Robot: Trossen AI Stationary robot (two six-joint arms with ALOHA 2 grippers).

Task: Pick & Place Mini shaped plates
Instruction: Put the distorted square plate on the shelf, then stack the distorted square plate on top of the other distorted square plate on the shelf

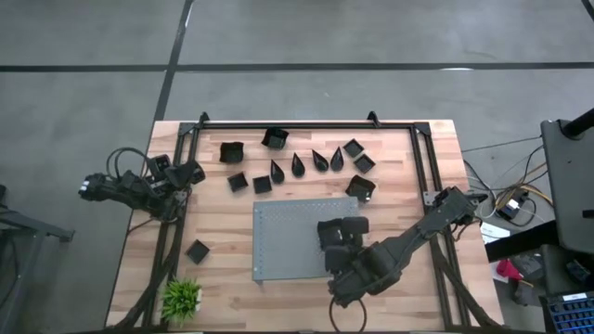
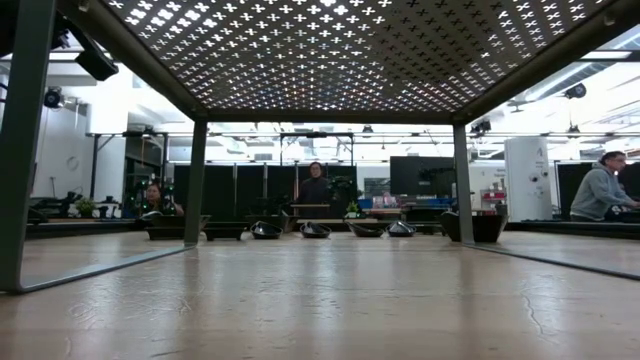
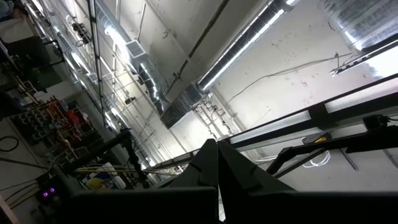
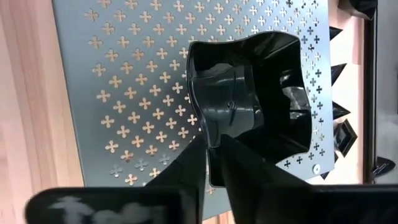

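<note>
Wooden bench (image 1: pixel 408 288) under you carries a grey perforated board (image 1: pixel 288 241), and your right gripper (image 1: pixel 342 239) is over its right edge with a square mini plate (image 4: pixel 261 106) at its tips. Your fingers (image 4: pixel 214 115) sit narrow, one over the plate's near rim, and the plate looks to be resting on the board, so I judge this the placing step (release apparently just beginning). Next you need to open fully and lift straight up without dragging the rim. Remaining mini plates (image 1: pixel 297 165) lie in a row beyond the board, one (image 1: pixel 198 250) alone at the left. Your left gripper (image 1: pixel 190 173) waits at the bench's left edge, fingers closed on nothing. Whether the rim is still pinched is hard to tell.
</note>
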